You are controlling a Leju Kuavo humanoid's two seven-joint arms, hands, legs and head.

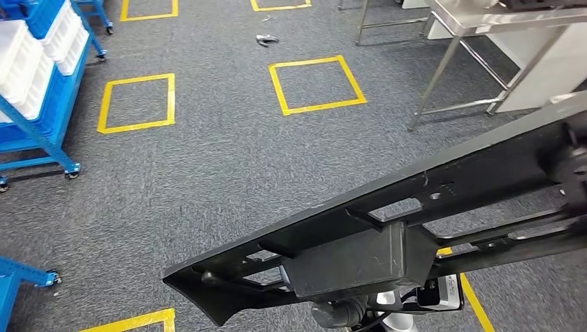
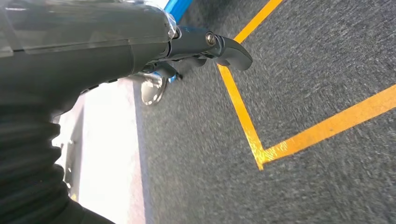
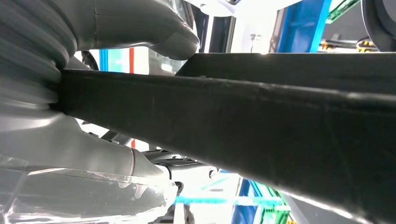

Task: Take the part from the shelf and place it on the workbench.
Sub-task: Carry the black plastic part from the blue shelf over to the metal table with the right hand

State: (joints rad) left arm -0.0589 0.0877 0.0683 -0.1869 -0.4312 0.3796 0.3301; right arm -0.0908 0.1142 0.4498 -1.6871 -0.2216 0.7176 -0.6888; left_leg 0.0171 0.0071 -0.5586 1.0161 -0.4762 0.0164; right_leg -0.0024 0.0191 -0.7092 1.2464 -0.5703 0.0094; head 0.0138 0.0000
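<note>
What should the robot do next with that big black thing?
Probably turn right and carry it toward the metal workbench. The right hand holds the black part above the carpet, and the workbench stands ahead to the right, a walk away.

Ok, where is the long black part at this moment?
The black part is off the shelf, carried low across the head view over the grey carpet, its right end in the right hand; the steel workbench stands ahead, upper right.

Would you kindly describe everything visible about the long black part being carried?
The black part is a long, matte, plastic-looking beam with cut-out slots, ribs and a boxy block underneath. It hangs above the grey carpet, slanting up toward the robot's right. The right hand grips it, thumb on one side and fingers on the other.
</note>
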